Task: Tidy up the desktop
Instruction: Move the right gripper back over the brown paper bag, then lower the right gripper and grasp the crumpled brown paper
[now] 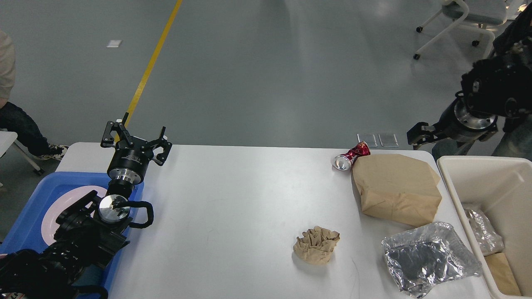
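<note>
The white desktop carries a crushed red can, a big brown paper bag, a crumpled ball of brown paper and a crumpled foil tray. My left gripper is open and empty, raised over the far left corner of the desktop beside the blue tray. My right gripper hangs in the air beyond the far right corner, above and right of the can. It looks small and dark, and its fingers cannot be told apart.
A blue tray with a pink plate sits at the left edge. A cream bin at the right edge holds foil and brown paper. People stand at the far right and the far left, and a chair is behind.
</note>
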### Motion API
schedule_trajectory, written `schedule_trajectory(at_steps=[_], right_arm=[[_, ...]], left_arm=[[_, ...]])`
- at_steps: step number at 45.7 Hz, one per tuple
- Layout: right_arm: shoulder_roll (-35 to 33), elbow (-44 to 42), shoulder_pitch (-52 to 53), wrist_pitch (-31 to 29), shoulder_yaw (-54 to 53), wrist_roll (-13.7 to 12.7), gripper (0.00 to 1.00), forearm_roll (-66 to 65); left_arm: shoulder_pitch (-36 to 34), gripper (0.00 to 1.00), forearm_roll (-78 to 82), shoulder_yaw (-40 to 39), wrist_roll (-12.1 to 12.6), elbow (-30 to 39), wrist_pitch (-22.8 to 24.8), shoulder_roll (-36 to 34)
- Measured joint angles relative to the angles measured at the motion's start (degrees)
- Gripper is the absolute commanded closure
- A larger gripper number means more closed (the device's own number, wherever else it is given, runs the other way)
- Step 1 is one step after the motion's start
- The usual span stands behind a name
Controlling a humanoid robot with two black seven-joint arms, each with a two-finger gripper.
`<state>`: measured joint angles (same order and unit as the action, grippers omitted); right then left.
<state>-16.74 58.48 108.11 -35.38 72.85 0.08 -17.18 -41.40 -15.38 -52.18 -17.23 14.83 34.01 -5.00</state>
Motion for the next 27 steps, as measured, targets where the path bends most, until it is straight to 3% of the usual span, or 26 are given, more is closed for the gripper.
schedule_trajectory(at_steps=[4, 13, 21, 27], right_arm=[[3.7, 3.8, 4.2, -5.9, -0.6, 0.1, 0.00, 0.1], [10.9, 15.0, 12.5, -10.5, -4.1, 0.1, 0.00, 0.1], [11.6, 17.1, 8.8, -9.7, -11.7, -0.1, 0.00, 1.3], [11.7, 14.8, 1.9, -5.5, -14.9, -0.2, 0.00, 3.0]], left_arm=[[0.0, 0.03, 0.0, 0.0, 0.0, 0.0, 0.0, 0.0], [0.0, 0.03, 0.0, 0.0, 0.0, 0.0, 0.0, 0.0], [0.0, 0.03, 0.0, 0.0, 0.0, 0.0, 0.0, 0.0], [0.0, 0.03, 0.0, 0.0, 0.0, 0.0, 0.0, 0.0]])
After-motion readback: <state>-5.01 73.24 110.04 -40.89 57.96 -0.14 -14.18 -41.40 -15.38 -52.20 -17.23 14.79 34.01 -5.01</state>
